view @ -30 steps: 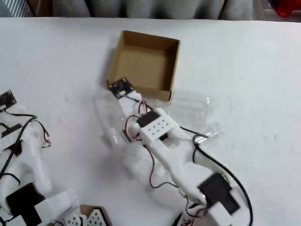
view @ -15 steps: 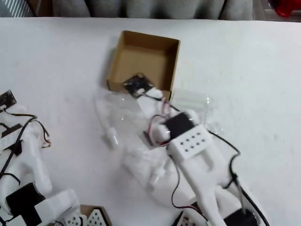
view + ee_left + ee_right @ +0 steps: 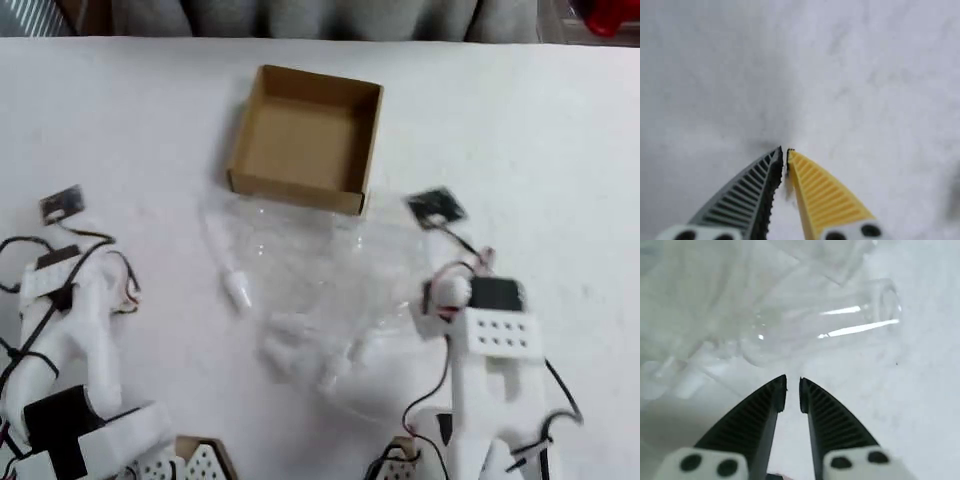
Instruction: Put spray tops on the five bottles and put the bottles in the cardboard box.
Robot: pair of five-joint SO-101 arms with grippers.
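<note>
Change: the right arm has pulled back from the front wall of the cardboard box [image 3: 295,190] to the right of the bottle pile; the left arm has advanced along the table's left side.
Right gripper [image 3: 792,382]: jaws drawn to a narrow slit, nothing between them, low over the table [image 3: 520,120].
Nearest bottle [image 3: 830,320]: clear, on its side, just beyond the right gripper's tips.
Left gripper [image 3: 785,152]: tips together, holding nothing, over bare table.
Bottles [image 3: 320,280]: heaped on the table just in front of the box, outside it.
Spray top [image 3: 237,290]: white, at the pile's left edge.
</note>
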